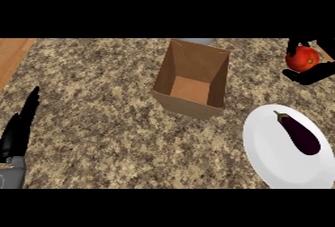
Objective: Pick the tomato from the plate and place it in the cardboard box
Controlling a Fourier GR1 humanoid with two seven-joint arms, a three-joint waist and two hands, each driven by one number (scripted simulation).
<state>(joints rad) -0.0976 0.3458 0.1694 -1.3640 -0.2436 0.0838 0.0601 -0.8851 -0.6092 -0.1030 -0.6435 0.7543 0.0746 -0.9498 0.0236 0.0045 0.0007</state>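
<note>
Red tomato (302,59) held by the right hand (313,75), beyond the white plate (281,165); brown cardboard box (189,60) open-topped at centre.

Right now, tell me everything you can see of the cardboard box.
The cardboard box is plain brown, tall, rectangular, open-topped, no flaps showing. It stands on the speckled counter mid-view, up left of the white plate, apart from it. Its inner floor shows bare. No hand touches it; the tomato is held apart, upper right, in the right hand.
</note>
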